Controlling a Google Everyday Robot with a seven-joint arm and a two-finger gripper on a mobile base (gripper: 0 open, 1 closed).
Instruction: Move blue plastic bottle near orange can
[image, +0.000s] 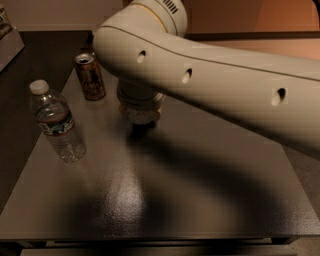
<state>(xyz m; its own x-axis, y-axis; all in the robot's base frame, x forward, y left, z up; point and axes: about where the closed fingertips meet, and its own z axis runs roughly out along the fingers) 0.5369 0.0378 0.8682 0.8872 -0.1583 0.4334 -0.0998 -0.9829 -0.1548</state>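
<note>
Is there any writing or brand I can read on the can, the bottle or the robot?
None readable.
orange can: print too blurred to read.
water bottle: label band too small to read.
robot arm, and gripper over the table beside the can: no writing.

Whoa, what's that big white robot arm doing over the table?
The robot's arm reaches across the dark table. Its gripper points down just to the right of the orange can, mostly hidden under the wrist, so whatever it may be holding can't be seen. A clear water bottle stands by itself on the left side of the table, and nothing is touching it.
</note>
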